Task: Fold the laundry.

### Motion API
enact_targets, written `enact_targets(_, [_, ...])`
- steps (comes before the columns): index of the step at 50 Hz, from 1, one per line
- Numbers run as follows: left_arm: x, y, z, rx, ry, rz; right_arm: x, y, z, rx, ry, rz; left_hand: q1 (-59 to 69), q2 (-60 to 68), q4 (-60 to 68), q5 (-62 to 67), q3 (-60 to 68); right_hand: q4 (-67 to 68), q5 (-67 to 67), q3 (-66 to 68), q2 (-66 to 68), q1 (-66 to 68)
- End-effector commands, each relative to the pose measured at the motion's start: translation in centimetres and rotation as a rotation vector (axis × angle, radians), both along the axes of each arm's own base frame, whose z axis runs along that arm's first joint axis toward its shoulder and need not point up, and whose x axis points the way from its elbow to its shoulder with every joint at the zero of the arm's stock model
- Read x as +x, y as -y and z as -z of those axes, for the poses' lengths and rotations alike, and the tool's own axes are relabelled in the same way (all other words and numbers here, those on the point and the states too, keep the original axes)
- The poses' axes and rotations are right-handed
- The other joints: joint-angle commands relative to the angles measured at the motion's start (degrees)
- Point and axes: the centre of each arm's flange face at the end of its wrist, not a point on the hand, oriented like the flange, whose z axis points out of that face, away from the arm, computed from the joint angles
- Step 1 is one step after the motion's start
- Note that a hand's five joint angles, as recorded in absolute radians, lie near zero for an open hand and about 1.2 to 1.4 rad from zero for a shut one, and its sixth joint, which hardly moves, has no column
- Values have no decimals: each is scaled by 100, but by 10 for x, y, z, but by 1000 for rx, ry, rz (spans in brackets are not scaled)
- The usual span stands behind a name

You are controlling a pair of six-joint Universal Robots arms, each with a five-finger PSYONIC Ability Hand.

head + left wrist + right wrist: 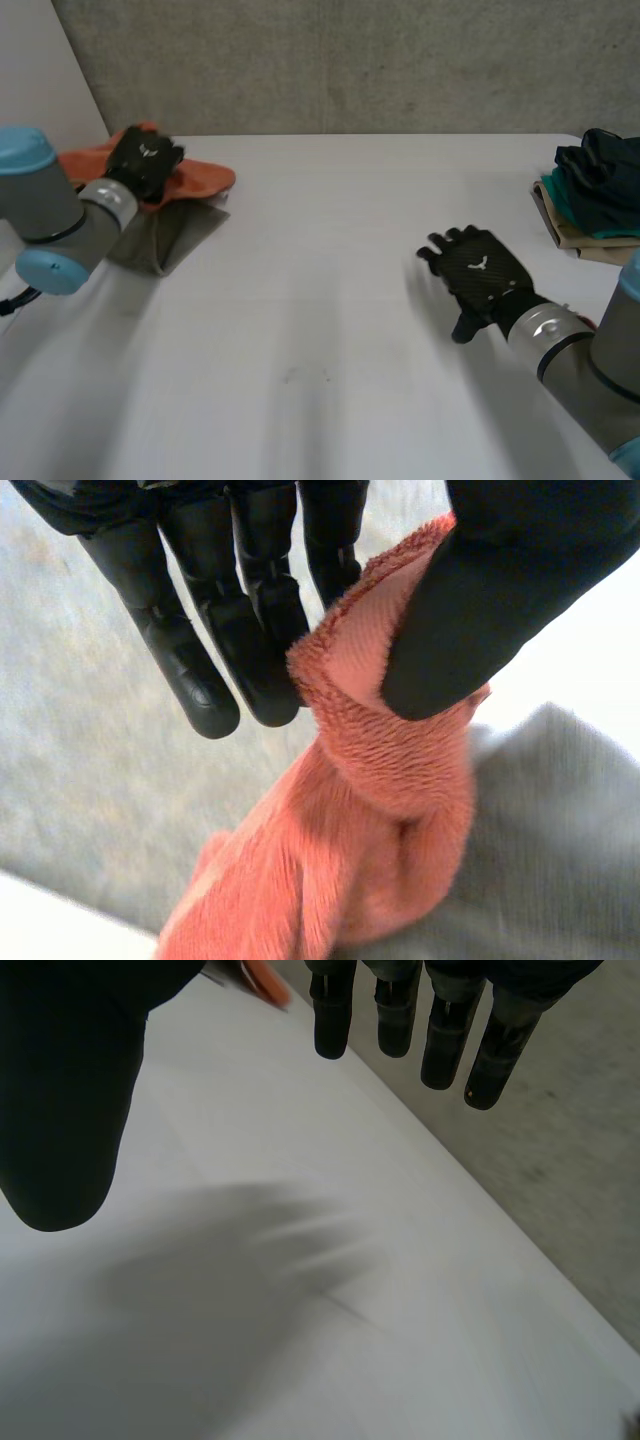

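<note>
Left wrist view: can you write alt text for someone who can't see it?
The left hand pinches a bunched fold of orange terry cloth between its thumb and fingers. The cloth trails away from the fingertips, with a grey cloth lying right beside it.

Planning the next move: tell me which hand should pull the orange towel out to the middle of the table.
Left. The left hand pinches the orange towel, which lies on the grey cloth. The right hand hangs open over the table, well away from it.
</note>
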Motion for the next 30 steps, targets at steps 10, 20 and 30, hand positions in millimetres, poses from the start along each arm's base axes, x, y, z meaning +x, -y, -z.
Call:
enact_targets(10, [-163, -234, -61, 367, -595, 523, -44, 43, -27, -78, 41, 284, 1930, 1207, 1153, 1484, 1207, -331, -383, -217, -259, -153])
enact_targets(20, [-173, -223, -34, 328, -565, 505, -44, 44, -28, -58, 69, 285, -5070, -5793, -5847, -5516, -5793, -331, -383, -217, -259, -153])
enact_targets(30, [-104, -198, -34, 394, -444, 280, -33, 29, -34, 34, 69, 162, -5070, -5793, -5847, -5516, -5793, -331, -383, -217, -259, -153])
